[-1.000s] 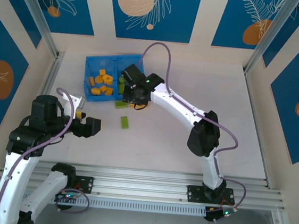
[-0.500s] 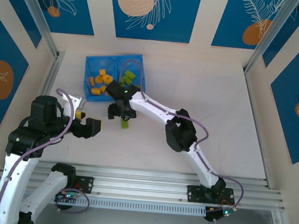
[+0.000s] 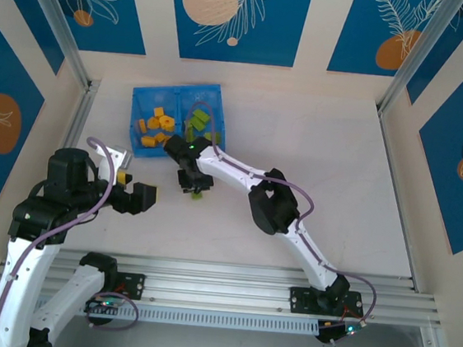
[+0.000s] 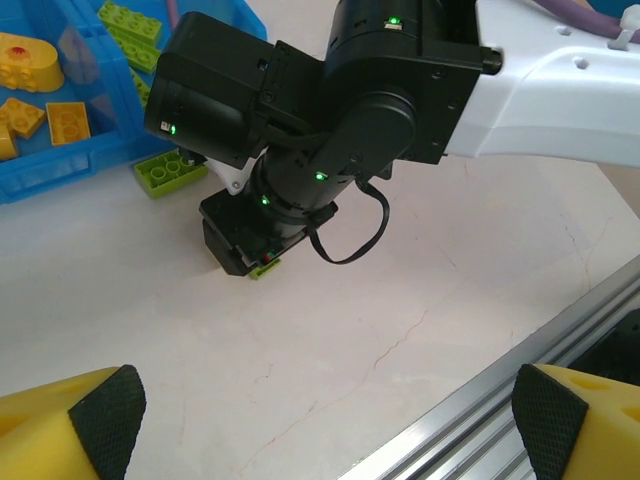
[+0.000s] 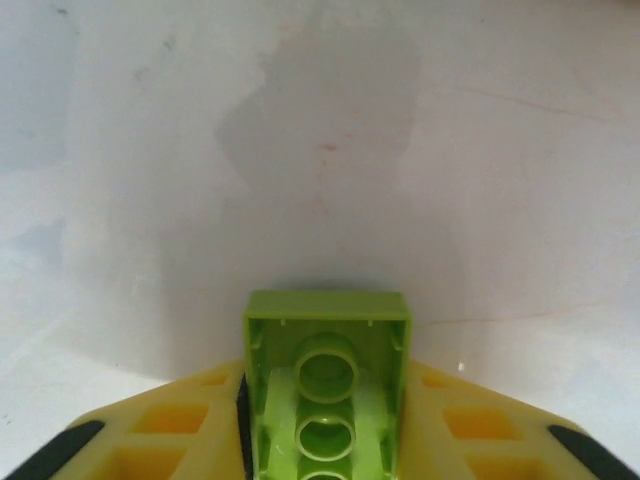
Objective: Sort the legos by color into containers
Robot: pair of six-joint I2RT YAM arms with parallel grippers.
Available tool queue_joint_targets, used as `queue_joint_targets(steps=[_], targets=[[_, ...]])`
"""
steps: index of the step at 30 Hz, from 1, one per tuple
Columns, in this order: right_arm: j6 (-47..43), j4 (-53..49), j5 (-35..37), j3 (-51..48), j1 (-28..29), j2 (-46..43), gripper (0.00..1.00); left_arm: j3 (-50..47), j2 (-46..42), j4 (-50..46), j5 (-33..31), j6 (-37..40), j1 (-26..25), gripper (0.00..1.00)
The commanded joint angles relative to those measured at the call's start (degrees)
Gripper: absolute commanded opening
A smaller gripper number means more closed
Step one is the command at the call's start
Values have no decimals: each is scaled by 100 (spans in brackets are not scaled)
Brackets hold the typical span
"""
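Top view: the blue tray [image 3: 144, 98] is seen with orange-yellow legos [image 3: 155, 128] in its left compartment and lime legos [image 3: 197, 120] in its right. The right gripper [image 3: 195, 185] is lowered to the table [image 3: 317, 149] just in front of the tray, with a lime brick [image 3: 198, 192] at its tip. The left gripper [image 3: 148, 195] is held apart, jaws spread wide.

Left wrist: a loose lime brick [image 4: 170, 172] is seen on the table, touching the tray wall [image 4: 60, 170].

Right wrist: the lime brick [image 5: 327, 380] is clamped between the yellow fingers [image 5: 180, 430], hollow underside towards the camera.

Overhead looks down; low left wrist view shares the tray [image 3: 144, 98].
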Motion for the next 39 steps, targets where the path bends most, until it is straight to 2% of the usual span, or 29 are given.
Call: queue_joint_targets(steps=[1,5,9,15,21,25,28,31,37,39], targets=[[123,-72,-196,-205,-13,-404,32,-96,-39,130,344,-2,44,97],[247,158,-325,-73,-249,-996,28,-140,-159,396,636,-70,45,100],[250,356,-356,635,-552,-1248,23,-149,-194,676,823,-121,43,100],[314,1017,30,1691,-968,-911,23,-97,-132,644,546,-212,47,100],[-159,2028,166,2607,-1253,17,24,-88,-202,626,178,-495,44,100],[-725,2792,-253,3167,-1326,623,28,-114,-233,601,170,-599,50,100],[-770,2945,-70,3346,-1370,788,36,-141,-254,565,127,-633,40,100],[-799,2998,-5,3343,-1416,675,52,-172,-273,556,73,-672,42,100],[-864,2528,-135,3262,-1435,132,65,-203,-260,587,53,-681,48,100],[-774,2171,-203,3209,-1452,-139,67,-178,-230,591,32,-677,45,100]])
